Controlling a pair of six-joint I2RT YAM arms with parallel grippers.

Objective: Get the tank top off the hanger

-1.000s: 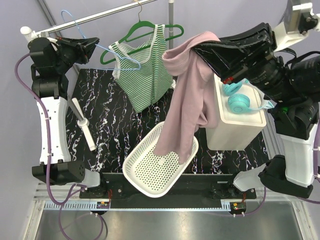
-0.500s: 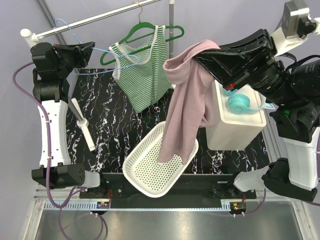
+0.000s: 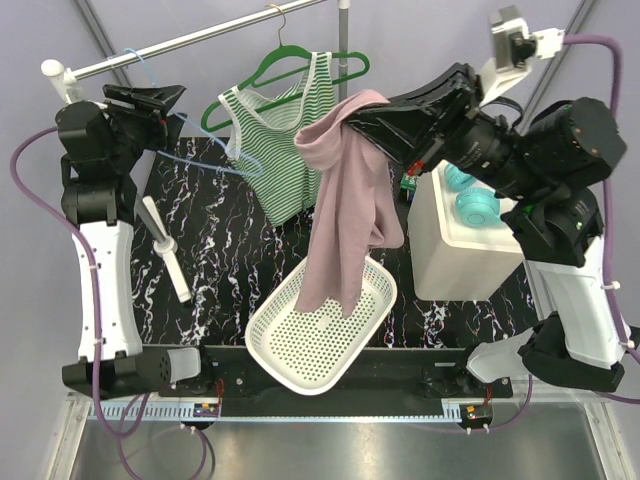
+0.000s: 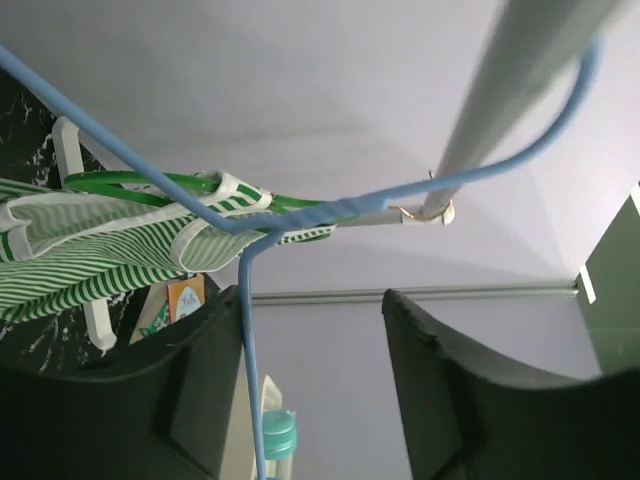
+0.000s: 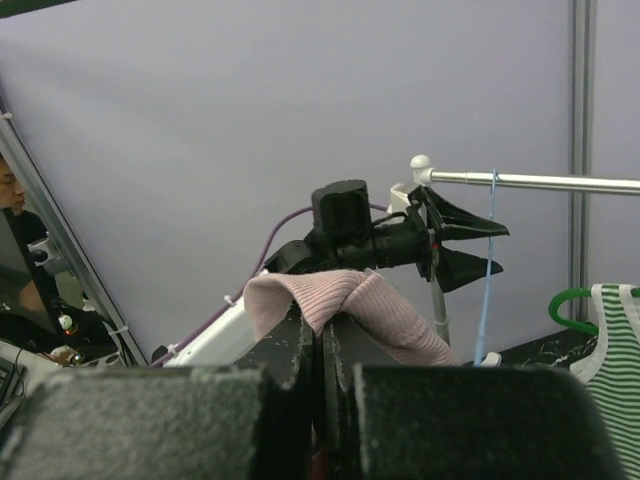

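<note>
- R gripper (image 3: 347,118) is clamped on the pink top (image 3: 345,210). In the R wrist view the fingers (image 5: 300,350) are pressed together, w/ a fold of the fabric bunched over the tips.
- The pink top hangs free from R gripper, up at rod height. It is clear of both hangers, just right of the green striped tank top (image 3: 285,150) and overlapping its edge in the top view.
- Its lower hem dangles into the white perforated basket (image 3: 290,350). Can't tell if it touches the basket floor.
- L gripper (image 3: 172,100) is spread open near the rod (image 3: 200,35), fingers wide apart in the L wrist view.
- The blue hanger (image 4: 150,165) wire runs down thru the gap close to one finger, not pinched. Its hook is over the rod.
- The striped tank top is on the green hanger (image 3: 300,62), which hangs from the rod approx at centre.
- The basket sits tilted on the black marbled table (image 3: 230,250), near front edge.
- A white box (image 3: 465,250) is to the right w/ teal headphones (image 3: 470,195) on top, partly behind the R arm.
- A white stick-like item (image 3: 165,245) lies on the table beside the L arm.
</note>
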